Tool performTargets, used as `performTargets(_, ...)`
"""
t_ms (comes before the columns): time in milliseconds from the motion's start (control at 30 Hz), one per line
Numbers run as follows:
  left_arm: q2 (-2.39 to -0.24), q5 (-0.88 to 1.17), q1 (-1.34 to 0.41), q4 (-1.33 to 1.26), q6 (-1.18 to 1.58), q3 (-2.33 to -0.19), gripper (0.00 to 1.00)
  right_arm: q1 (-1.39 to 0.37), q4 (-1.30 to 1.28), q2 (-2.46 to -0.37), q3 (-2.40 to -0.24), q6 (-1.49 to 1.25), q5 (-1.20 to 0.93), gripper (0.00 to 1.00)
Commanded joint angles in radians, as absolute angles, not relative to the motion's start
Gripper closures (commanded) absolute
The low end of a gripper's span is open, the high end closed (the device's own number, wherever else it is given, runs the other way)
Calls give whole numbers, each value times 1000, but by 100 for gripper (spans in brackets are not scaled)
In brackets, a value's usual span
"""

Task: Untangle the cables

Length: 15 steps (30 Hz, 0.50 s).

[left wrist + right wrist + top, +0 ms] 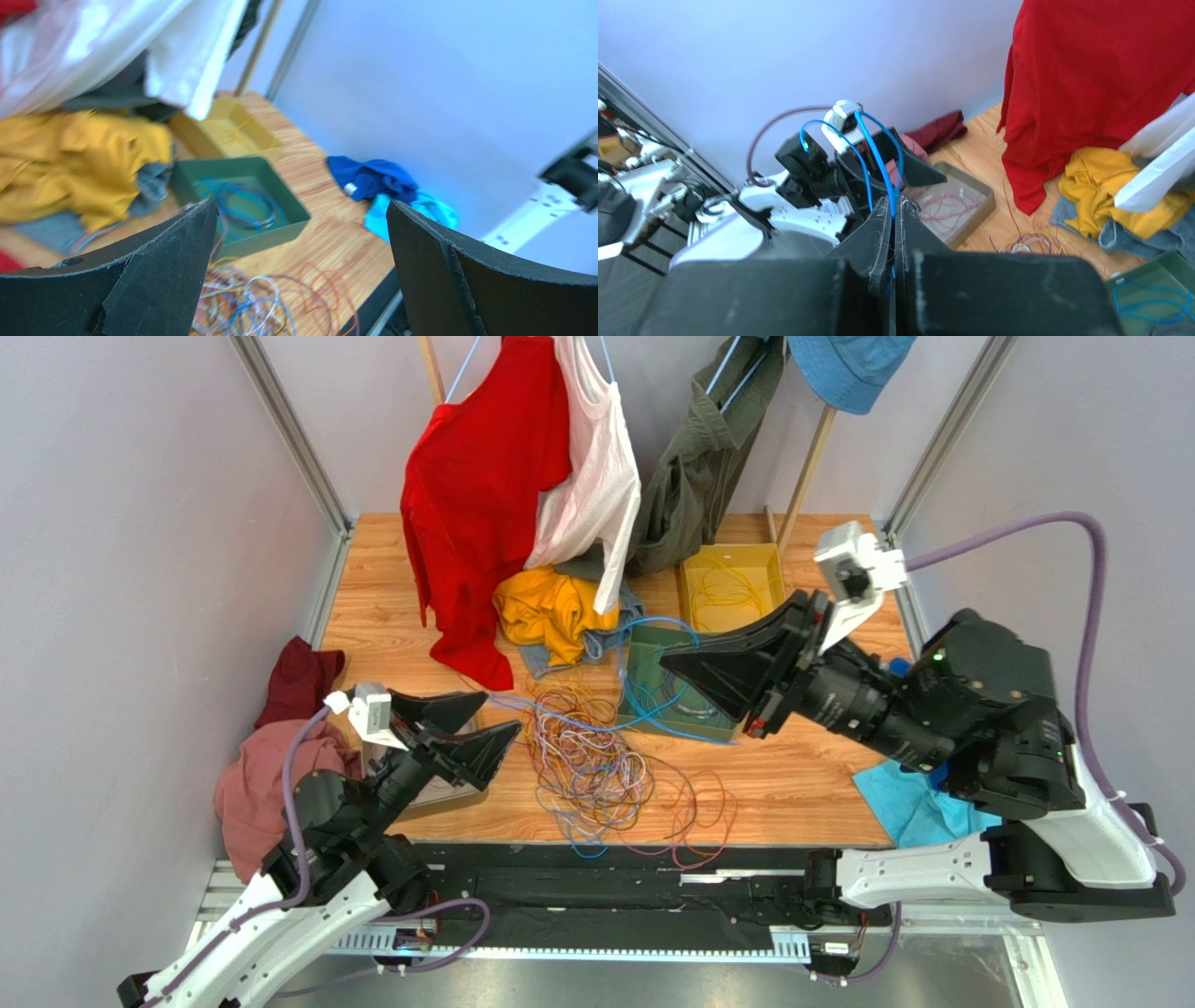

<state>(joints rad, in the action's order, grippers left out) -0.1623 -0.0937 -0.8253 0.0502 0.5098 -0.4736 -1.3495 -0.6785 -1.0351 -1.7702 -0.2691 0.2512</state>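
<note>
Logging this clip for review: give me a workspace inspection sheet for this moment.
Surface: wooden table, partly covered.
Job's things: tangled cables near front edge; blue ones in green tray, yellow in yellow tray, reddish in grey tray.
Clutter: yellow garment, maroon cloth, pink cloth, cyan cloth.
Grippers: left gripper open, empty; right gripper shut on blue cable.
Cables: lilac arm hoses loop free.
Surroundings: red shirt, white top, olive garment hanging behind; pale walls.
</note>
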Motion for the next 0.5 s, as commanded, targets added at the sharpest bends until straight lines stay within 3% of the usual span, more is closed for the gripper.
performTargets(0, -207, 52, -828, -124, 511, -433, 1, -1356, -743, -1035, -1755, -265, 247, 100)
performTargets(200, -209, 45, -828, -32, 650, -353, 2, -1312, -634, -933, -1395, -215, 601, 100)
performTargets(467, -83, -67, -828, 210, 704, -331, 2, -821, -514, -926, -1109, -337, 319, 100)
